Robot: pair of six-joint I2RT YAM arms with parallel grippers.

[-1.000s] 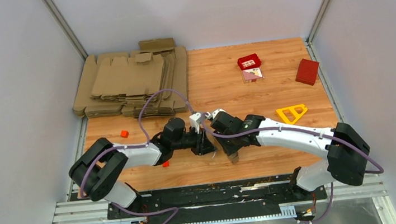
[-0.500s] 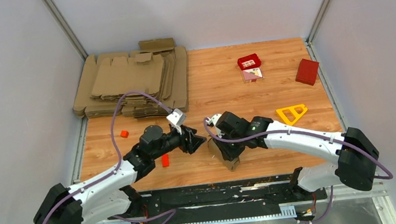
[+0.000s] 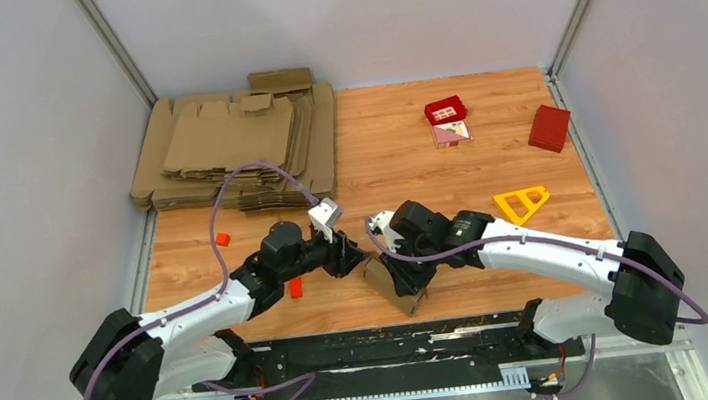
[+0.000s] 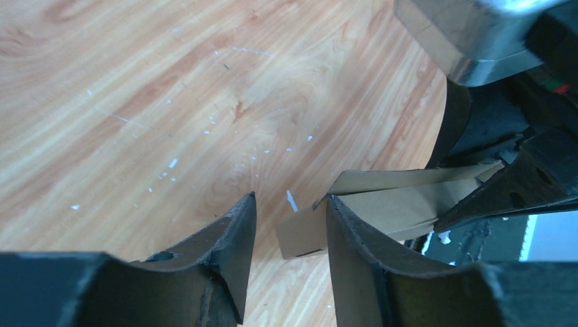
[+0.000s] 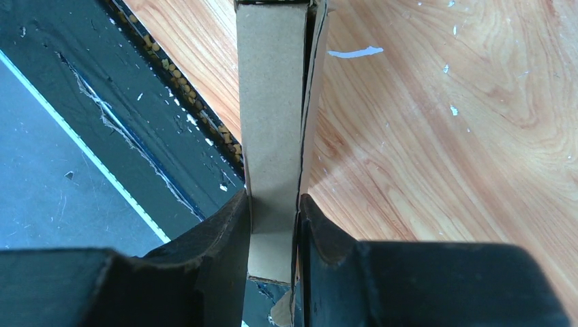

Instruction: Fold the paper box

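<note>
We found the right tool nearest the front, its two fingers pinched tight on the paper box, which it held on edge by the near rim of the worktop. Whether the box touched the wood we could not tell. It looked opened out into a long box: walls of brown card stood at angles to each other, with the box's thickness between the fingers, so we judged that the body had been opened out but no flap tucked. Just left of the box and a little beyond it, the left tool stood parted with nothing between its fingers. A loose corner of the box lay just past their tips, apparently untouched. We judged the folding to be at an early stage, with the squaring-up and the closing of the end flaps left to do. Farther back and right of the box were a yellow triangle and a red box, and far back to its left lay the pile of flat blanks.
</note>
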